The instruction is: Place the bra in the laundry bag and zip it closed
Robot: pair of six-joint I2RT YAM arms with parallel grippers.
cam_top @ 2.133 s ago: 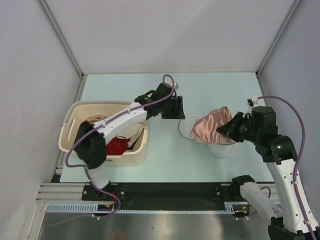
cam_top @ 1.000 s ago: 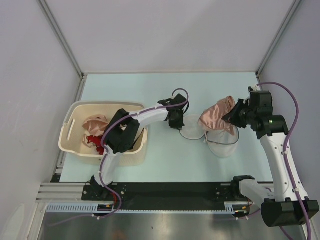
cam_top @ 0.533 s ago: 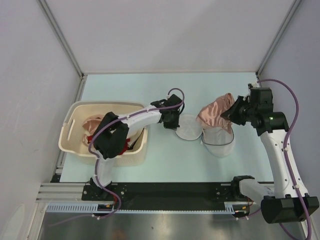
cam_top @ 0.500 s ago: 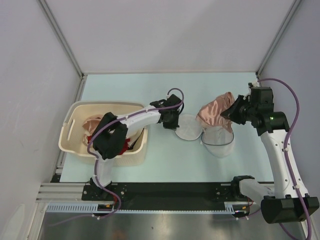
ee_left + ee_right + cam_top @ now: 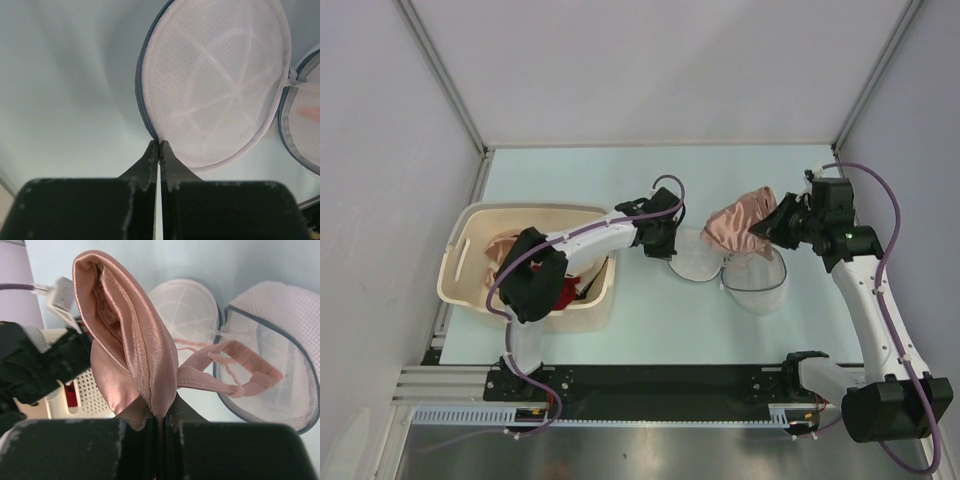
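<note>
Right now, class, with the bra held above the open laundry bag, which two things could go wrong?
The right gripper pinches the bra by one folded edge, so it may land partly outside the laundry bag. The loose strap trails half outside the bag and could catch in zipping.

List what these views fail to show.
- Top view: the left arm covers most of what lies in the basket.
- Left wrist view: the frame's right edge cuts off one half of the laundry bag.
- Right wrist view: the bra, in the right gripper, hides part of the bag's far half.
- Top view: where the left gripper pinches the bag's rim is too small to make out.
</note>
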